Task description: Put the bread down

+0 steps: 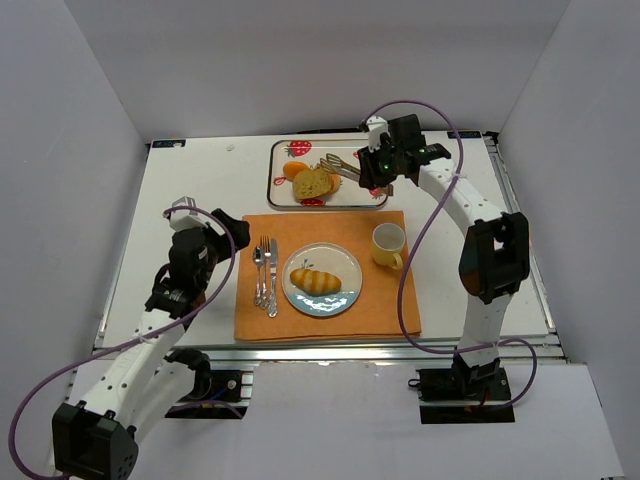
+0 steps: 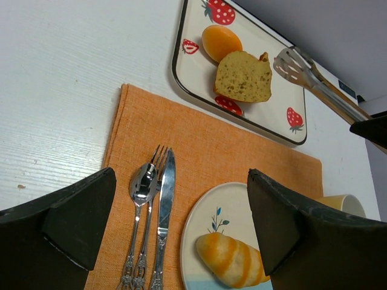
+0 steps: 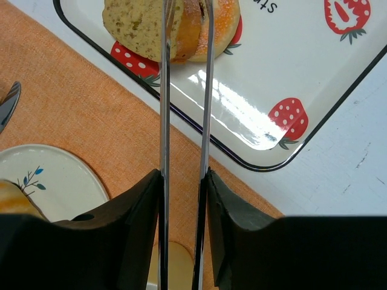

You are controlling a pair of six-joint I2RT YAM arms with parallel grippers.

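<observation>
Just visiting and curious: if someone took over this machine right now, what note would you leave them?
Left end effector: open, empty, by the left edge of the orange cloth placemat.
Right end effector: closed on the silver metal tongs, whose tips sit over the strawberry-patterned white tray, apparently gripping no bread.
Bread: striped golden roll on the round white-and-blue plate; cut brown slice and round orange bun on the tray.
Done: one roll plated.
Left: possibly moving the slice or bun; I cannot tell which, if any.
</observation>
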